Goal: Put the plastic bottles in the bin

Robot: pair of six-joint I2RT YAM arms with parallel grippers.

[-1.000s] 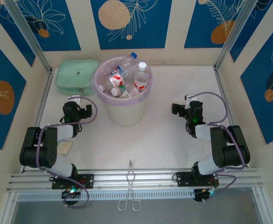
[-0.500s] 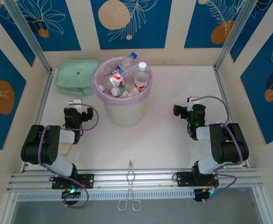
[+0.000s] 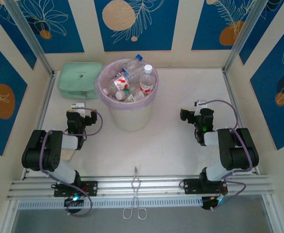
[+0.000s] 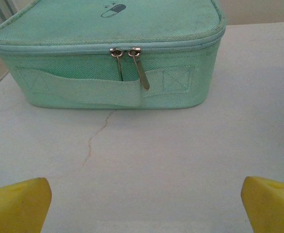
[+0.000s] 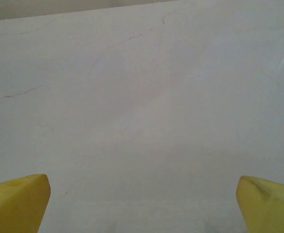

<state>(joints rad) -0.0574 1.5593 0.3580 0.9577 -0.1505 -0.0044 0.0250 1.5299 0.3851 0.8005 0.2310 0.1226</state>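
The only print that could be made out was on the mint-green case [image 4: 108, 53]: a small two-tone capsule mark [image 4: 113, 9] with little sparkles beside it, on the lid. Two metal zipper pulls [image 4: 129, 65] hung together at the middle of the front wall, over a fabric strap. The plastic bottles [image 3: 129, 80] carried red and white labels, but their lettering was too small to read from the top view. All of them lay piled inside the bin [image 3: 127, 120], one white-capped bottle [image 3: 147, 78] standing above the rim of the lilac liner.

The bin stood at the far middle of the table [image 3: 175, 145], with the case just beside it on the left. The left gripper [image 4: 142, 208] pointed at the case with its yellow fingertips [image 4: 15, 204] spread wide and nothing between them; in the top view the left gripper [image 3: 79, 110] sat near the case but apart from it. The right gripper [image 5: 142, 206] was likewise spread wide over bare tabletop — in the top view the right gripper [image 3: 192, 115] was well apart from the bin. A pair of metal tongs [image 3: 136, 194] lay across the front rail.

Compared with a second before, both arms had drawn back slightly toward their bases; since half a second before, almost nothing had shifted. Bin, bottles and case had kept their places.
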